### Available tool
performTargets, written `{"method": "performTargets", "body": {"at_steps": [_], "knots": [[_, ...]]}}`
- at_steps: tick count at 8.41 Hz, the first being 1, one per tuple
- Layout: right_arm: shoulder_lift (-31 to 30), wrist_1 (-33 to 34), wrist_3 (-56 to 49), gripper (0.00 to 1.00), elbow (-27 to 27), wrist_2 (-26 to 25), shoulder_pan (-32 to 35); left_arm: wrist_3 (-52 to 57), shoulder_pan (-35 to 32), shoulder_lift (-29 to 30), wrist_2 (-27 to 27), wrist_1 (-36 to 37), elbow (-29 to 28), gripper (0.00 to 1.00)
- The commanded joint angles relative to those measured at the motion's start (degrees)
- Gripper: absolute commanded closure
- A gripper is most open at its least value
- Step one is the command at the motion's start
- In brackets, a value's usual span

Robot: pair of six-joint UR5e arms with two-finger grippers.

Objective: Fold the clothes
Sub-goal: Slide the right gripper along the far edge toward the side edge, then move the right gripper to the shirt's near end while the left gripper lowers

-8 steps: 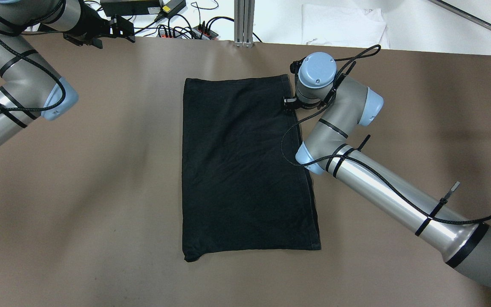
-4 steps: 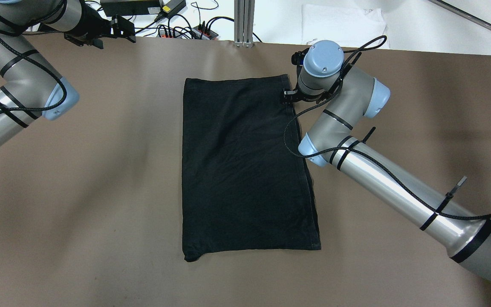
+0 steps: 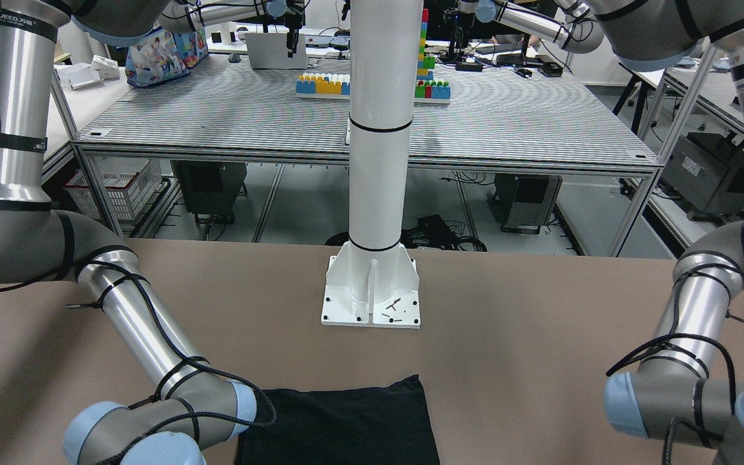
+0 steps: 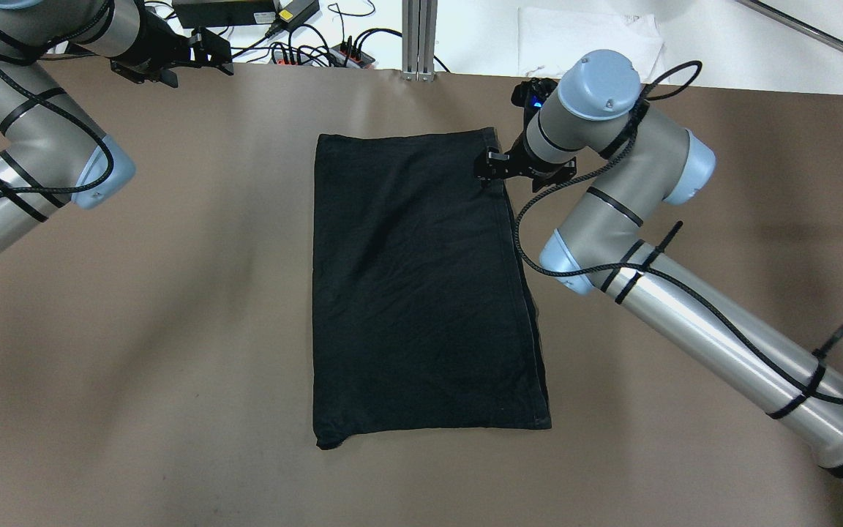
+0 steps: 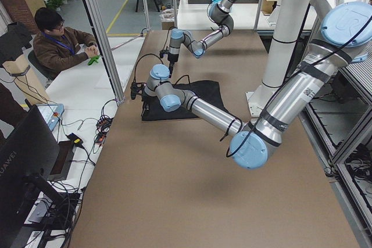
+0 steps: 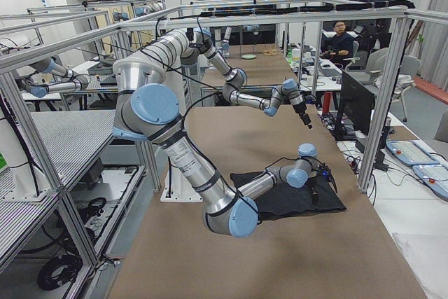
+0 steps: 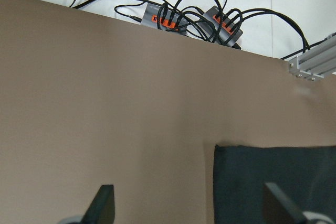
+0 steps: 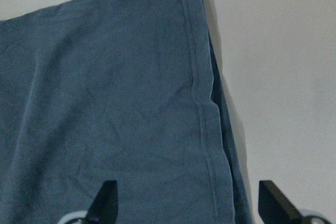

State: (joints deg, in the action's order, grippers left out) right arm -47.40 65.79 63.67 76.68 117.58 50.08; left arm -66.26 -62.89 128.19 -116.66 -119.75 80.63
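Overhead exterior: flat matte black rectangular clothes (image 4: 421, 293); right tool (image 4: 488, 166), left tool (image 4: 218, 51) both parted.

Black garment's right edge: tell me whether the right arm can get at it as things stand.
Probably yes. The right gripper sits open over the right hem of the black garment, near its far corner, one finger on each side of the hem, and nothing lies between them.

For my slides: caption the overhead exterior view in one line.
Open right gripper poised over the black garment near its far right corner; left gripper hangs far left.
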Motion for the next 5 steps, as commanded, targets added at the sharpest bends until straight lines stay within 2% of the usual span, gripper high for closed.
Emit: {"method": "performTargets", "body": {"at_steps": [1, 3, 4, 5], "knots": [[-10.6, -7.3, 13.5, 0.06, 12.8, 0.5, -4.8, -17.5, 6.0, -1.4, 0.2, -4.8, 3.1, 0.00], [-13.8, -10.6, 21.6, 0.06, 14.7, -0.5, -8.1, -24.9, 8.5, -5.6, 1.0, -12.8, 3.9, 0.00], [-16.8, -12.7, 23.7, 0.06, 16.6, -1.2, -10.0, -27.8, 10.8, -7.1, 2.5, -13.1, 6.3, 0.00], [-20.4, -14.3, 25.3, 0.06, 20.0, -3.7, -12.4, -28.2, 13.1, -8.0, 6.1, -13.1, 8.4, 0.00]]}}
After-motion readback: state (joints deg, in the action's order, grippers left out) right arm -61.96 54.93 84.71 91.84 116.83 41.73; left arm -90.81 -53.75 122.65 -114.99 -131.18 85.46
